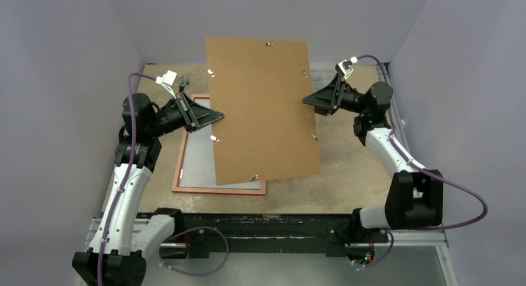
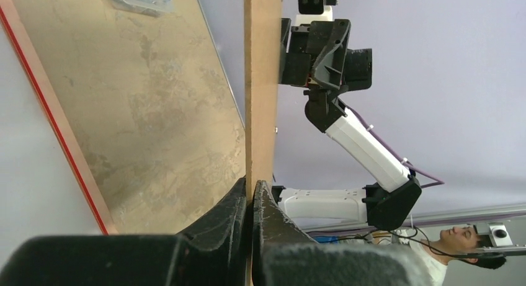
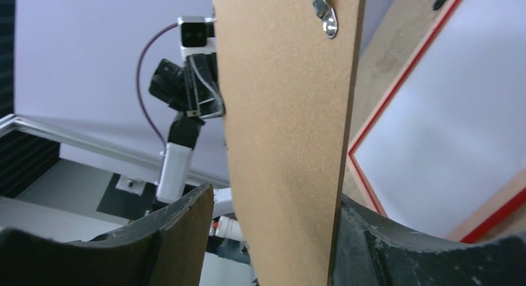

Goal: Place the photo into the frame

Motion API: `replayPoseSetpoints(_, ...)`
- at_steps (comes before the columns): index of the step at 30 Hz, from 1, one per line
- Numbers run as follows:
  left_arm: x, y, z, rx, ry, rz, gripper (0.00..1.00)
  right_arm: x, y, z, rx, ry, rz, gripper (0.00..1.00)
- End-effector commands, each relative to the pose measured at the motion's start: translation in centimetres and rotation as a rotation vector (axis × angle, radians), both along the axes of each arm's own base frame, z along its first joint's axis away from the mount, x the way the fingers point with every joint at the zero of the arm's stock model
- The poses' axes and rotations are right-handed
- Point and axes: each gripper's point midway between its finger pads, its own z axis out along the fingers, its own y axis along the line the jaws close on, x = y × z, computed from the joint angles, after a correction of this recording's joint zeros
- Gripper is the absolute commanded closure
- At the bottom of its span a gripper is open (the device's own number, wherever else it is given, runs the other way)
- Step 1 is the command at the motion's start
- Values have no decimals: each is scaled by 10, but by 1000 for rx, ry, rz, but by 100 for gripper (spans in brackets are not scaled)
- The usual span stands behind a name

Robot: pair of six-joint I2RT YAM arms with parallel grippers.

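Step in hand, by the look of it: handling of the brown backing board (image 1: 267, 112), not the photo itself. Far left: left gripper (image 1: 217, 116) pinched tight on the board's left edge, holding that side up off the table (image 1: 347, 174). Just right of it, flat on the table: frame (image 1: 217, 190), red edge showing, partly under the raised board. Pale sheet (image 1: 198, 159) inside the frame; could be the photo's white back or glazing, cannot tell. No printed side of the photo visible in any view. Middle: board airborne and tilted, metal clips (image 3: 325, 16) on the upper face. Right: right gripper (image 1: 307, 101) astride the board's right edge, jaws partway apart, gap on one side in the wrist view, so no firm grip yet. Next, probably: pinch the right jaws onto that edge, then move the board level with both arms, no twisting; lower over the frame or set aside, depending on the photo's whereabouts.
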Motion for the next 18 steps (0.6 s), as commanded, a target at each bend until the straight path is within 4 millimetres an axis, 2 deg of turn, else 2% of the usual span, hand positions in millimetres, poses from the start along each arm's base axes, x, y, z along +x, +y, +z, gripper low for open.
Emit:
replayPoseSetpoints(1, -1, 4, -4, 0, -19, -23, 100, -36, 4, 49, 116, -126, 128, 42)
replayPoseSetpoints(5, 3, 11, -12, 26, 0, -19, 100, -43, 5, 58, 154, -134, 171, 53)
replayPoseSetpoints(7, 6, 14, -16, 34, 13, -13, 100, -47, 8, 59, 156, -136, 197, 54)
replayPoseSetpoints(15, 9, 16, -22, 64, 25, -11, 100, -50, 27, 44, 115, -58, 252, 61)
replayPoseSetpoints(18, 10, 17, -26, 73, 36, -2, 100, -45, 29, 35, 78, -57, 228, 71)
